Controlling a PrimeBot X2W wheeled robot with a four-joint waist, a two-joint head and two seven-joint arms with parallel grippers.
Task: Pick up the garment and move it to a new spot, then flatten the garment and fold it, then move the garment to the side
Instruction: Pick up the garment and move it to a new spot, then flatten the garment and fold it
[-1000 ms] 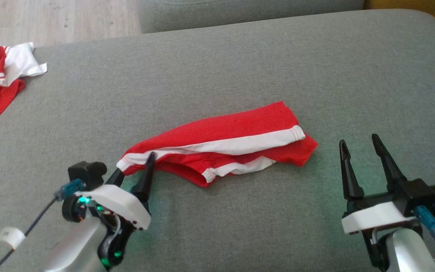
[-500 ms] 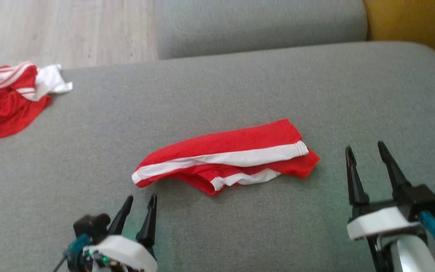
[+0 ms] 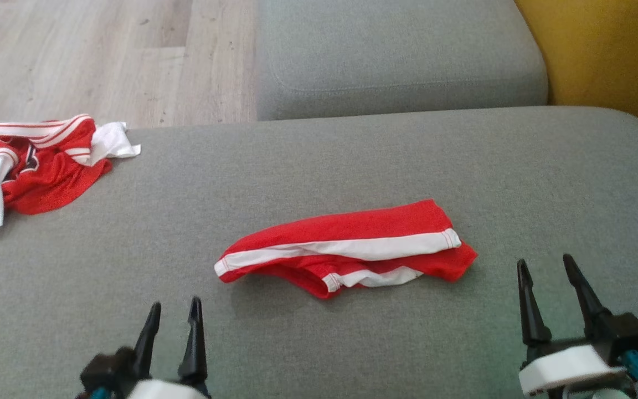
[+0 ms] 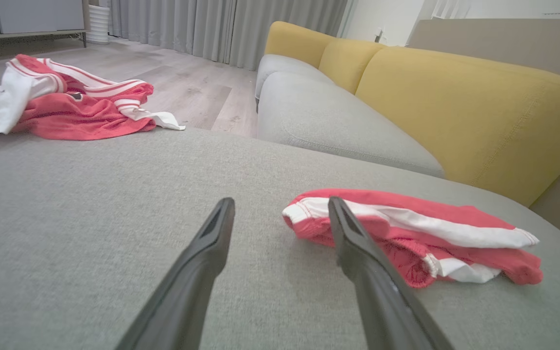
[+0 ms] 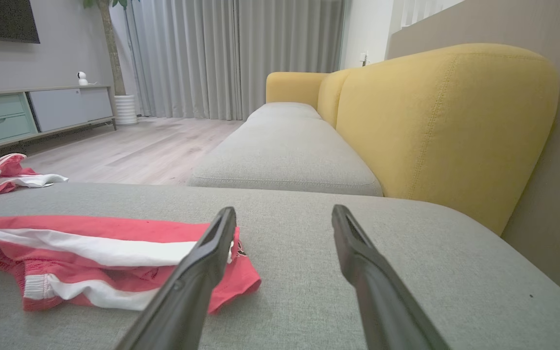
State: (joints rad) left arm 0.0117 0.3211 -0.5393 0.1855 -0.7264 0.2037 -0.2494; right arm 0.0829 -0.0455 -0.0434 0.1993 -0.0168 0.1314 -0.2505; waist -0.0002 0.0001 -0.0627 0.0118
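Two grippers, and both have their jaws spread with nothing between them. A second ago your left gripper (image 3: 175, 302) had its fingers at the left end of the red shorts (image 3: 346, 246), by the white-trimmed band. Now it stands released, drawn back toward the near edge and apart from the cloth. Your right gripper (image 3: 544, 259) is spread as it was before, just near and right of the red shorts, not touching them. Your head camera has tilted up since then, so more of the far side is in frame. The red shorts lie as they did, folded lengthwise in the middle of the near grey cushion (image 3: 308, 160), white stripe running left to right.

You have two garments: the red shorts and one crumpled red-and-white jersey (image 3: 47, 172) at the far left edge of the same cushion, well apart. You have two grey cushions, the second cushion (image 3: 396, 55) beyond the first, one yellow backrest (image 3: 601, 50) at far right, and wood floor (image 3: 75, 55) at far left.
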